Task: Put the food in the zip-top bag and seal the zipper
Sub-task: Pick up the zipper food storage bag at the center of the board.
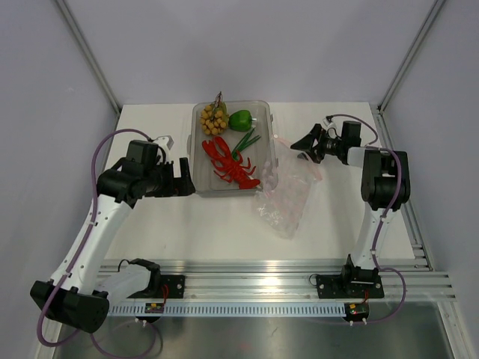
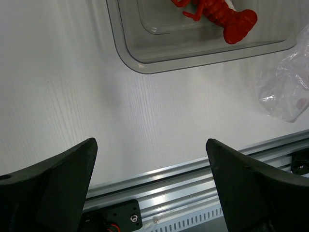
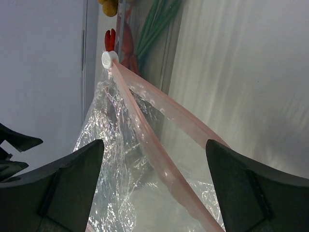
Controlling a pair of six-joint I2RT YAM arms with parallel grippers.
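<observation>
Right wrist, zipper (image 3: 179, 114) parted, white slider (image 3: 109, 59)

Your two arms match: the left arm (image 1: 96, 232) and the right arm (image 1: 369, 224) are white tubes linked by chunky black joints. You see a purple-grey cable (image 1: 96, 158) looping along each. The left claw (image 1: 187, 179) and right claw (image 1: 299, 148) have broad matt black fingers (image 2: 53, 188). The black base block (image 2: 116, 215) shows small screws.

The bag (image 3: 111, 145) is thin, crinkly clear plastic. The tray (image 2: 203, 50) is smooth grey plastic. The table (image 2: 63, 87) looks matt white.
</observation>
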